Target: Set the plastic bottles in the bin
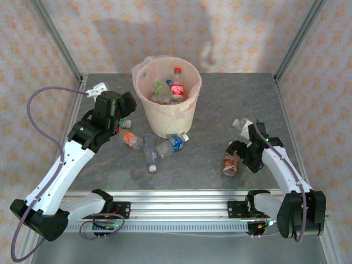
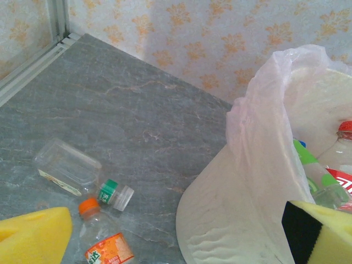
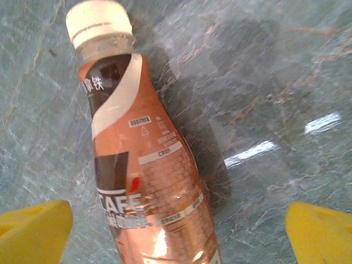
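Plainly both gape empty: left claw (image 2: 179, 223) beside bin (image 2: 258, 99) rim (right claw (image 3: 179, 231) astride bottle (image 3: 143, 165)).

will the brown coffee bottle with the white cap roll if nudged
Probably: the brown coffee bottle is round and lies on its side on the smooth grey table. Its glossy wrap may slip in a grip.

Floral beige walls (image 1: 165, 27), grey marbled tabletop (image 1: 220, 110)

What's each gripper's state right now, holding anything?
Left gripper: open, holding nothing.
Right gripper: open, jaws either side of the brown coffee bottle, not gripping it.
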`<action>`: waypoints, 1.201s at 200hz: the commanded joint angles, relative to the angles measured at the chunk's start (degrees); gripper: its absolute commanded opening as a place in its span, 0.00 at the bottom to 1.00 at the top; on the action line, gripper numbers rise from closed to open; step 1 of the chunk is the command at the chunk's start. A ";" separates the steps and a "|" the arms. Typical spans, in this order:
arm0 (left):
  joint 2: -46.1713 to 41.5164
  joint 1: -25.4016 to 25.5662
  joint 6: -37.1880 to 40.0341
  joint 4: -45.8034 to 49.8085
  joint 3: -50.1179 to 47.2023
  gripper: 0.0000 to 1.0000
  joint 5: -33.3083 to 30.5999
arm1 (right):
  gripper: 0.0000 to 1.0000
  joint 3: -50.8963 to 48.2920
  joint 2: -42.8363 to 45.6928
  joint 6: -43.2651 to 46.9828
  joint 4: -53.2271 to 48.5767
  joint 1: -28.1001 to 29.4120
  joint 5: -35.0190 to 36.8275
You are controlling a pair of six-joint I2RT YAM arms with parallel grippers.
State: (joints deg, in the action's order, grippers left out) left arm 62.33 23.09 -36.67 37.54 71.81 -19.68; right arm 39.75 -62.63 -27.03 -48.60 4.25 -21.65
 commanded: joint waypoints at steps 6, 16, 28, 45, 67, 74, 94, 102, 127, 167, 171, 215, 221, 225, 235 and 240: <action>0.29 -0.50 -1.30 -1.42 -0.41 1.00 0.21 | 0.99 0.13 -2.87 -3.22 1.06 3.94 3.23; 0.42 -0.51 -1.39 -1.32 -0.31 1.00 0.42 | 0.96 0.37 -4.31 -3.92 2.22 5.47 3.83; 0.43 -0.50 -1.31 -1.12 -0.17 1.00 0.41 | 0.93 0.83 -6.46 -4.60 3.29 6.82 4.58; 0.34 -0.50 -1.22 -1.06 -0.17 1.00 0.05 | 0.89 1.47 -9.33 -5.29 4.89 8.09 5.12; 0.12 -0.59 -1.04 -0.80 -0.17 1.00 -0.33 | 0.83 2.32 -12.83 -6.16 7.08 9.96 5.43; 0.04 -0.61 -1.04 -0.65 -0.20 1.00 -0.44 | 0.82 2.65 -13.93 -6.49 7.64 10.58 5.77; -0.14 -0.72 -0.95 -0.54 -0.31 1.00 -0.92 | 0.77 3.39 -16.72 -7.46 8.77 12.09 6.43; -0.14 -0.78 -0.87 -0.54 -0.33 1.00 -1.00 | 0.74 3.71 -17.58 -7.81 9.04 12.54 6.78; -0.19 -1.03 -0.78 -0.36 -0.30 1.00 -1.09 | 0.63 4.99 -18.44 -8.13 8.76 13.29 7.61; -0.60 -1.38 -0.68 0.18 -0.66 1.00 -1.84 | 0.51 9.19 -13.25 -7.99 4.15 13.66 10.27; -0.69 -1.38 -0.74 0.17 -0.81 1.00 -1.85 | 0.50 9.91 -12.46 -8.03 3.59 13.75 10.66; -2.21 -1.56 -1.59 -1.20 -2.44 1.00 -2.65 | 0.46 22.89 -8.38 -7.32 -1.32 18.45 12.02; -2.29 -1.56 -1.57 -1.29 -2.40 1.00 -2.79 | 0.46 25.33 -8.58 -6.91 -1.55 19.39 12.11; -2.38 -1.58 -1.49 -1.28 -2.42 1.00 -2.74 | 0.46 27.34 -8.84 -6.59 -1.85 20.09 12.28; -2.51 -1.65 -1.43 -1.17 -2.37 1.00 -2.85 | 0.46 32.50 -9.91 -5.45 -3.18 21.62 13.12; -2.63 -1.65 -1.48 -1.15 -2.30 1.00 -2.91 | 0.46 35.25 -10.60 -4.94 -3.97 22.34 13.48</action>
State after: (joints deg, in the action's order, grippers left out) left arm 61.36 21.96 -37.54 37.43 69.84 -20.18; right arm 65.01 -72.38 -34.37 -48.10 23.51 -11.25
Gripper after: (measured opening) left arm 0.999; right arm 0.525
